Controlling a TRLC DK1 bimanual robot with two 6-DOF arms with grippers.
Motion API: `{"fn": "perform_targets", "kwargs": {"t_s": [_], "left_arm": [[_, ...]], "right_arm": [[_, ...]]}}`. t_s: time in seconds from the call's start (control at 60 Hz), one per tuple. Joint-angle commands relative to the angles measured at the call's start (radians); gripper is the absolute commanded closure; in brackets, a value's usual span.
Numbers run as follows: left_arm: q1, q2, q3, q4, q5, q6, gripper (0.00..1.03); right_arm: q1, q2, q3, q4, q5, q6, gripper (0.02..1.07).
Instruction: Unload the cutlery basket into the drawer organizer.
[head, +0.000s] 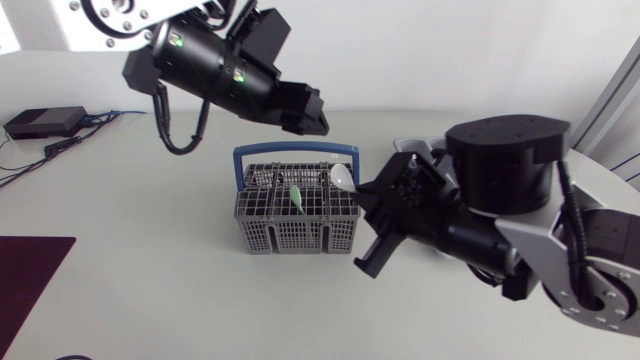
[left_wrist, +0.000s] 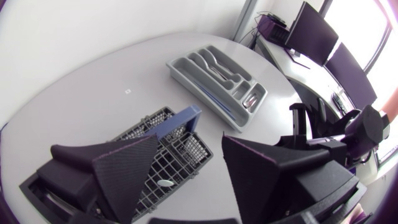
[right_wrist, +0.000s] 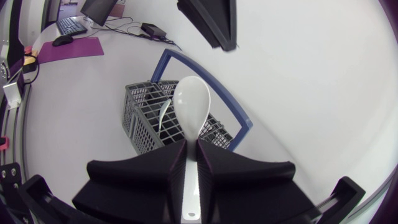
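A: Where is the head camera?
B: Fixed overhead, looking down on the worktop (head: 120, 250) and both arms, with the basket (head: 296, 215) mid-frame.
A: And the wrist cameras?
B: One rides high, facing down past the left tool (left_wrist: 191, 138) at the basket and organizer (left_wrist: 217, 74). The other sits close behind the right tool (right_wrist: 191, 146) (spoon (right_wrist: 191, 109) near the lens), facing across the basket. All three views share the basket.

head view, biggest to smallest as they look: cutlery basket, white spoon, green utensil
1. cutlery basket
2. white spoon, only its bowl showing
3. green utensil, slimmer; close to the spoon, so unsure
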Motion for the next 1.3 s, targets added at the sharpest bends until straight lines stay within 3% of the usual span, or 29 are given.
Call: {"fn": "perform_targets", "kwargs": {"t_s": [0.0, 0.15, 0.483, 0.733, 1.0, 1.283], "left_arm": [[0.038, -0.046, 0.029, -0.005, 0.009, 0.003, 0.11], [0.073, -0.060, 0.000, -0.042, 0.009, 0.052, 0.11], [0.078, -0.112, -0.126, -0.077, -0.013, 0.143, 0.11], [0.076, -0.141, -0.198, -0.077, -0.034, 0.164, 0.11], [0.070, -0.149, -0.233, -0.077, -0.040, 0.175, 0.11], [0.044, -0.129, -0.221, -0.077, -0.068, 0.167, 0.11]], "right_arm": [[-0.091, -0.065, -0.037, -0.053, -0.090, -0.029, 1.01], [-0.312, -0.141, -0.055, -0.165, -0.341, -0.133, 1.01], [-0.725, -0.150, -0.072, -0.373, -0.682, -0.503, 1.01], [-0.935, -0.036, -0.077, -0.450, -0.765, -0.867, 1.01], [-1.165, 0.292, 0.078, -0.554, -0.797, -1.262, 1.01], [-1.246, 0.502, 0.253, -0.571, -0.749, -1.430, 1.01]]}}
